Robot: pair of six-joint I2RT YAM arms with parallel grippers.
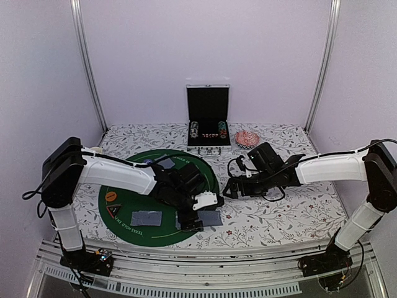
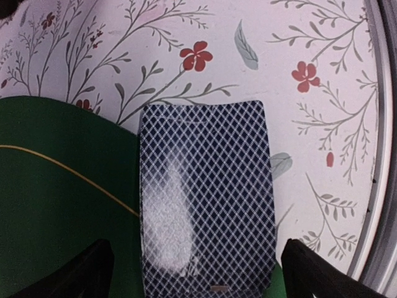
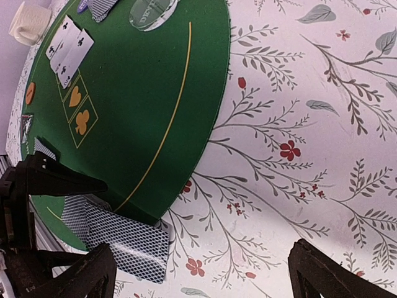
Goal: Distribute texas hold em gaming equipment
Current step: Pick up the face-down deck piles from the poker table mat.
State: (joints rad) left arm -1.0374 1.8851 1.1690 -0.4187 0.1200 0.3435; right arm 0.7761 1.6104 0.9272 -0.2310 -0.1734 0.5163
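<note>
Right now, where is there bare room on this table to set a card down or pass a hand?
Bare: the floral tablecloth at near right, between the round green felt mat and the table's right edge. Crowded: the mat's near rim, where blue-backed playing cards lie under the open left gripper, and around the open silver case.

A face-down playing card [image 2: 208, 192] with a blue lattice back lies centred, overlapping the green felt mat [image 2: 56, 186] at 9 o'clock, otherwise on floral tablecloth [image 2: 279, 56]; the left gripper [image 2: 201, 270] straddles it at 6 o'clock, fingers spread wide
</note>
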